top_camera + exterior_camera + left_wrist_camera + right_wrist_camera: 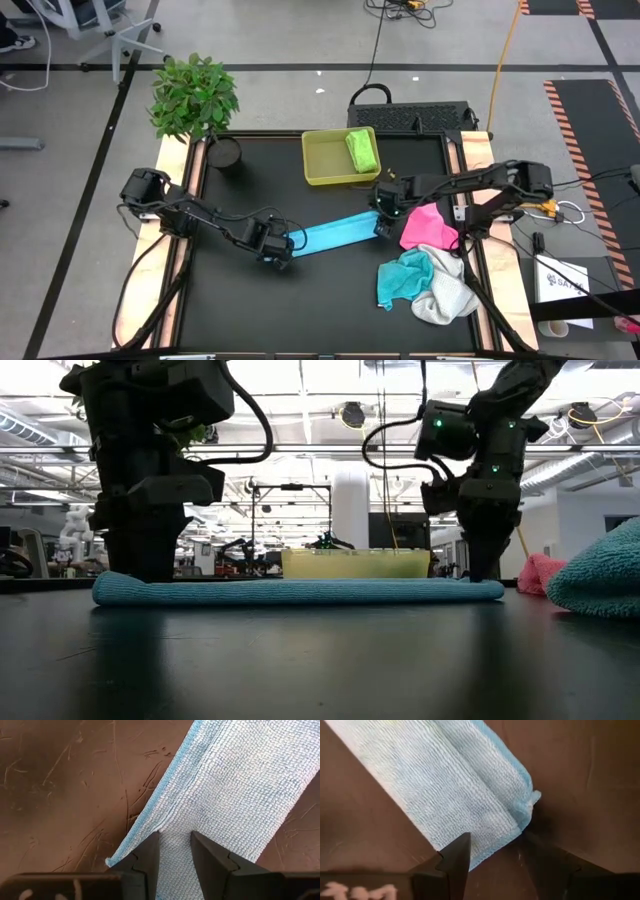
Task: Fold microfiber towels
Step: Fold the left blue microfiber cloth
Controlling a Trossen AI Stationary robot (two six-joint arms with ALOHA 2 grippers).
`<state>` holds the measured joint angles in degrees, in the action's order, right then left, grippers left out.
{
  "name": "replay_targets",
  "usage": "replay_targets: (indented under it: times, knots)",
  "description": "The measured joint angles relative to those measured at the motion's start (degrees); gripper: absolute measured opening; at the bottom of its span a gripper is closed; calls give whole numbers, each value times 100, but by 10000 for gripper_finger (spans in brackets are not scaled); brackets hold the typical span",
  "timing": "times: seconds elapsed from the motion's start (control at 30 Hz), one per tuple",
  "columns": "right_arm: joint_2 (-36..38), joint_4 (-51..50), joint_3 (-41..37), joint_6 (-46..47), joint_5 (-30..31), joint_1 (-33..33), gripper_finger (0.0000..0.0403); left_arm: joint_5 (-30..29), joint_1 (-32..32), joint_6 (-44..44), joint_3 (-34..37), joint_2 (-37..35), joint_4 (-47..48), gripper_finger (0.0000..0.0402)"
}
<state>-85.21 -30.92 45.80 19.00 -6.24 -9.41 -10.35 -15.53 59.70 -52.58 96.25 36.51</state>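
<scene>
1. We found one lime green towel (362, 151) already folded and lying inside the yellow-green tray (320, 172) at the far side of the tabletop (250, 310); we judged that one finished.
2. The light blue towel (335, 235) was in hand: it lay flat on the tabletop between the two arms as a long narrow strip, so we judged it folded lengthwise at least once but not yet folded short.
3. The left gripper (280, 250) sat at the strip's left end. In its wrist view its jaws were pinched on a ridge of the blue cloth (220, 790), grasping it.
4. The right gripper (384, 220) stood over the strip's right end. Its jaws straddled the folded corner (470, 800) and stood wide; we could not tell whether they gripped the cloth or had let it go.
5. Still untouched, as far as we could see, were three towels heaped at the right of the tabletop: the pink towel (430, 226), the teal towel (404, 276) and the white towel (448, 292), all crumpled, the teal and white overlapping.
6. By our reckoning, one of five was done, one was partway, and three remained.
</scene>
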Motion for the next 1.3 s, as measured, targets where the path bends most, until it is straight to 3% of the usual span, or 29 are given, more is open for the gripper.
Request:
replay_targets:
  times: [0.43,0.67,1.07,1.17,1.3]
  knots:
    - [-355,137,13,-267,192,-5,230,10,0,4,0,-1,-8,115]
    - [-339,926,-322,-42,43,-44,230,27,0,40,0,0,-9,115]
    - [-356,1657,-809,698,-167,-38,181,32,0,20,0,-1,-9,115]
    - [-365,1663,-811,887,-199,-39,146,40,0,19,0,0,-9,115]
    - [-373,1661,-815,1028,-322,-44,70,50,0,30,0,0,-11,115]
